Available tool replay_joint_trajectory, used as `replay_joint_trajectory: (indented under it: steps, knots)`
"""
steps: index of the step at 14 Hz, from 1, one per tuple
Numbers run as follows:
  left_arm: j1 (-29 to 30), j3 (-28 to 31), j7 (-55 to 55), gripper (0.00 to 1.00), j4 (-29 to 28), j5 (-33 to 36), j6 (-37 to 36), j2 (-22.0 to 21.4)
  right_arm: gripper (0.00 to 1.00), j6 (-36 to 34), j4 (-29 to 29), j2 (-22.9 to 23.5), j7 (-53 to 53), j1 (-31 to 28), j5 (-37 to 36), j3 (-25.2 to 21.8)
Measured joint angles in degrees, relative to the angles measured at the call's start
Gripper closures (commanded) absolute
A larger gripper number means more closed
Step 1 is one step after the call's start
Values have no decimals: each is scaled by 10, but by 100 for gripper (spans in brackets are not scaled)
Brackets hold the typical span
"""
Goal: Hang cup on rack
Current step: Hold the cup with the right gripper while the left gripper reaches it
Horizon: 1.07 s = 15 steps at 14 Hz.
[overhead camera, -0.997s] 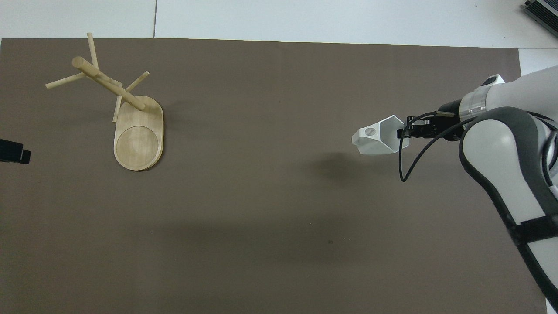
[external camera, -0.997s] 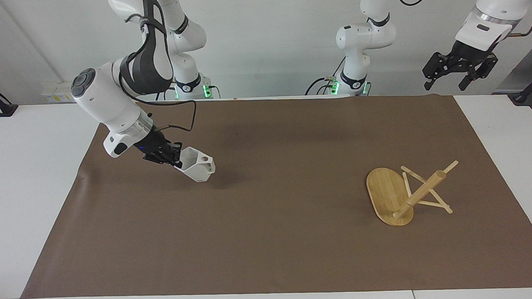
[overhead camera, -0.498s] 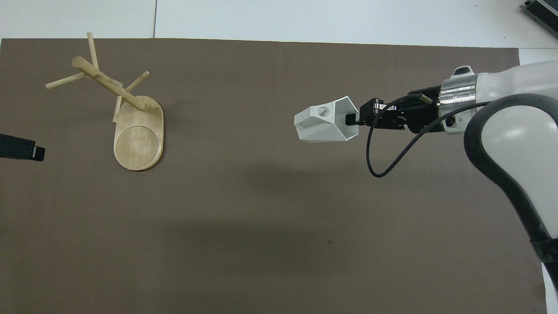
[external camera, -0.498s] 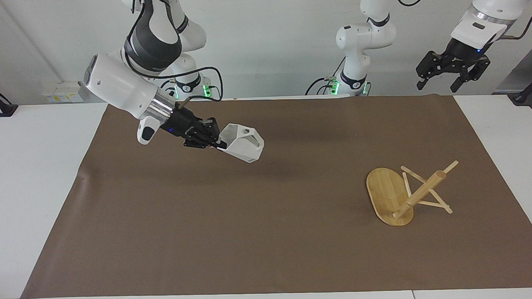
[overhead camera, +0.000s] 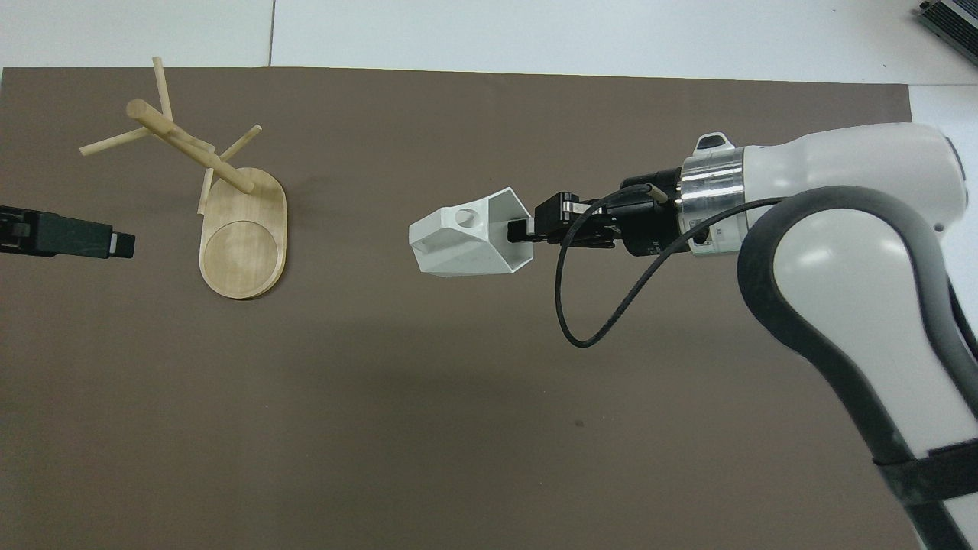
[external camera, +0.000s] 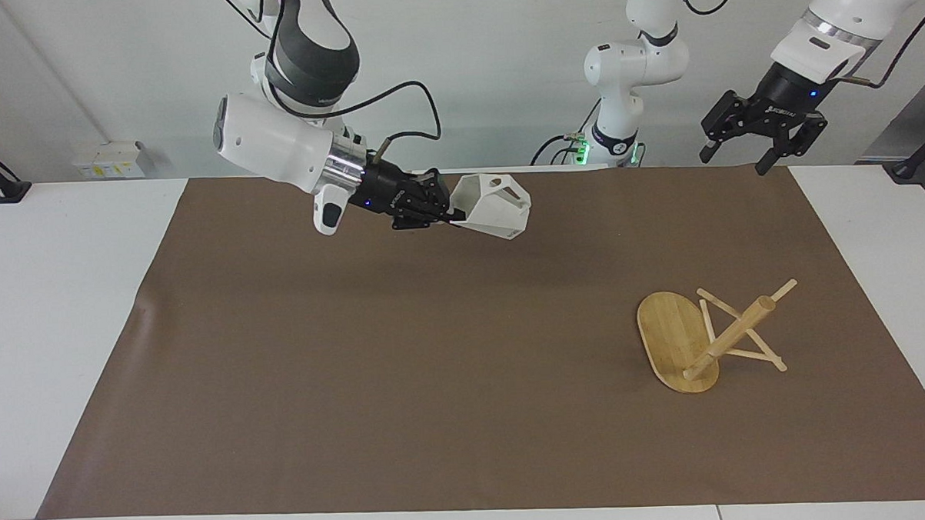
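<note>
The white faceted cup (external camera: pixel 495 205) is in the air over the middle of the brown mat, tilted on its side; it also shows in the overhead view (overhead camera: pixel 466 244). My right gripper (external camera: pixel 449 206) is shut on the cup's rim, also seen in the overhead view (overhead camera: pixel 523 229). The bamboo rack (external camera: pixel 730 335) stands on its oval base (external camera: pixel 665 330) toward the left arm's end of the table, with no cup on its pegs; it shows in the overhead view too (overhead camera: pixel 191 149). My left gripper (external camera: pixel 736 162) is open and empty, raised over the left arm's end of the mat.
A brown mat (external camera: pixel 435 369) covers most of the white table (external camera: pixel 64 305). In the overhead view the left gripper's tip (overhead camera: pixel 114 244) is beside the rack's base (overhead camera: pixel 244 252).
My right gripper has lifted the cup off the mat and carried it toward the middle of the table, toward the rack. My left gripper has moved toward the rack.
</note>
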Motion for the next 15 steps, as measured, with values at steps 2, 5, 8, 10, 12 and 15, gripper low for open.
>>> replay_joint_trajectory:
  steps: [2,5,8,10,12,15]
  knots:
    - [-21,-3,35,0,-3,-9,21,-1,100,37,0,0,3,0,0,32]
    - [-32,-3,134,0,-9,-27,31,-3,100,66,-1,0,12,1,5,60]
    - [-40,-4,260,0,-32,-42,35,-12,100,68,0,0,12,0,47,61]
    - [-41,-4,346,0,-61,-57,49,-25,100,68,0,0,12,0,50,61]
    - [-51,-3,415,0,-82,-67,57,-37,100,68,1,0,9,0,50,64]
    - [-88,-4,448,0,-99,-67,72,-49,100,68,2,0,7,0,50,82]
